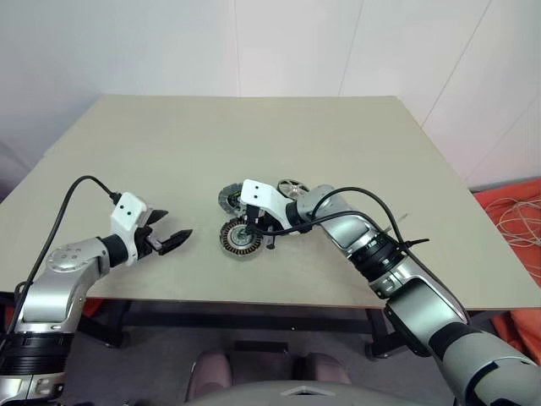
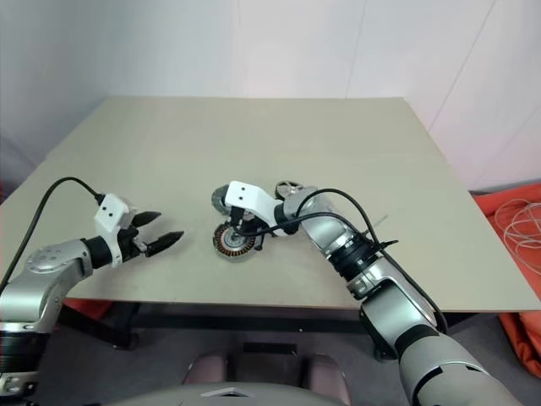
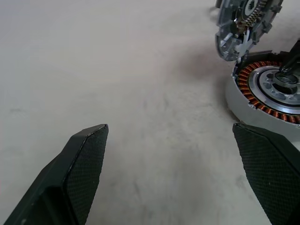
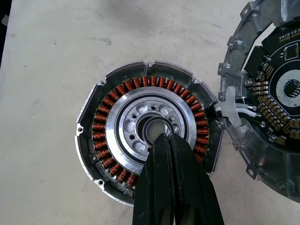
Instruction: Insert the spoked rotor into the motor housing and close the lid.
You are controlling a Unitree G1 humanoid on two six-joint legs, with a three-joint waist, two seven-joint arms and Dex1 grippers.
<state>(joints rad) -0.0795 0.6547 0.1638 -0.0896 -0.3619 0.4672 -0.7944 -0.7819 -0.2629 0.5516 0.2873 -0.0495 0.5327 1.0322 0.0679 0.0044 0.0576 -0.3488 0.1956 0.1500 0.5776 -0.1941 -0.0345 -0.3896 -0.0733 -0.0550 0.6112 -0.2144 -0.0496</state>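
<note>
The motor housing (image 4: 101,126) lies open-face up on the table, its copper windings ringing a silver hub. Hinged at its edge by white wires, the lid (image 4: 276,93) stands tilted beside it, circuit-board side showing. My right gripper (image 4: 165,137) is shut on the rim of a thin ring, its tips over the hub's centre hole. The spoked rotor (image 1: 292,187) lies flat just behind my right wrist, black rim and silver spokes partly hidden by the arm. My left gripper (image 1: 178,222) hangs open and empty a short way to the left of the housing (image 3: 267,89), pointing at it.
The tan table (image 1: 254,135) has bare room behind and to the left of the parts. Its front edge runs close below both arms. Orange cloth and white cables (image 1: 516,216) lie on the floor to the right.
</note>
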